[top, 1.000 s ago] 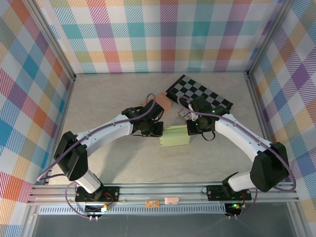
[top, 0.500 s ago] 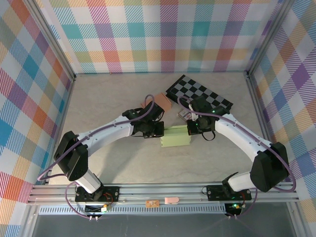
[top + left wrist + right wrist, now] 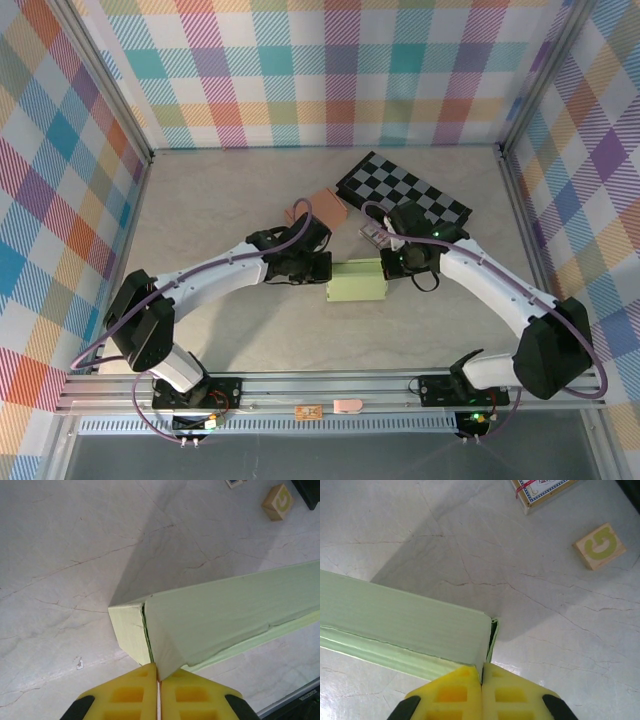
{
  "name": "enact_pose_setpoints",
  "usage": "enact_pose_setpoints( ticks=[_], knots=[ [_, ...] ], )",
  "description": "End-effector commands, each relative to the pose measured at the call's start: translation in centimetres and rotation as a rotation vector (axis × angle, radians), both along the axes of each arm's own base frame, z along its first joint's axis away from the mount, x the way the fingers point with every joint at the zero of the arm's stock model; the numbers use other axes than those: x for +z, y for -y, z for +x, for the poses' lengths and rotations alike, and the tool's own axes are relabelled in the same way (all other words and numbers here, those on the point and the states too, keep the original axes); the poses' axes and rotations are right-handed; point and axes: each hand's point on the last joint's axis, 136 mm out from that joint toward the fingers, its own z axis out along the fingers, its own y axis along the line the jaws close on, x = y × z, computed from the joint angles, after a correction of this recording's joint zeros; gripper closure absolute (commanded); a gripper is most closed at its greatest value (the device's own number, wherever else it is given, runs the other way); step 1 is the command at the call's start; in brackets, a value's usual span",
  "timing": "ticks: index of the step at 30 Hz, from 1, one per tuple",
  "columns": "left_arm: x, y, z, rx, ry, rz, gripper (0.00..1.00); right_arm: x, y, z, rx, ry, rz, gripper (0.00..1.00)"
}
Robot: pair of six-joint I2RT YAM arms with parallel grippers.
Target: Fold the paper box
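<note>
1. My left claw point(image 3: 158, 679) sits clenched against the box's point(image 3: 220, 615) end flap, bottom centre; I cannot tell if paper is nipped.
2. My right claw point(image 3: 481, 674) is clenched likewise at the other end.
3. Mid-frame overhead, the box has drifted slightly right; I judge both ends nearly tucked.

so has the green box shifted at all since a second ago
yes, slightly: the green box has slid a little toward the near edge and to the right, widening its gap from the checkerboard.
</note>
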Motion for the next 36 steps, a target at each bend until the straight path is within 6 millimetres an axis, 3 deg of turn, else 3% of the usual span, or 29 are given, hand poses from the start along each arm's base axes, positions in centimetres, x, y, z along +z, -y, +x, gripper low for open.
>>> enact_pose_setpoints(
  ticks=[1,12,16,21,27,30,36],
  knots=[
    [-1.6,-1.4,-1.2,-0.019,-0.013,0.081,0.92,0.6,0.3,-0.5,0.007,0.003,-0.002,0.87],
    [-1.2,-1.9,-0.9,0.006,0.048,0.131,0.96,4.1,-1.2,-2.4,-0.132,-0.061,0.198,0.61],
    [-1.0,-2.0,-0.9,0.016,0.066,0.13,0.96,5.4,-1.4,-2.9,-0.278,-0.092,0.305,0.5],
    [-0.9,-2.1,-1.1,0.023,0.077,0.125,0.96,7.0,-1.7,-1.9,-0.583,-0.171,0.494,0.3],
    [-0.7,-1.9,-1.4,0.025,0.086,0.12,0.96,6.3,-2.9,-0.8,-0.973,-0.384,0.792,0.23],
    [-0.6,-1.7,-1.5,0.022,0.092,0.12,0.96,5.4,-2.6,-1.0,-1.123,-0.443,0.862,0.2],
    [-0.5,-1.5,-1.6,0.021,0.1,0.121,0.96,2.7,-2.6,-2.1,-1.175,-0.518,0.865,0.2]
  ],
)
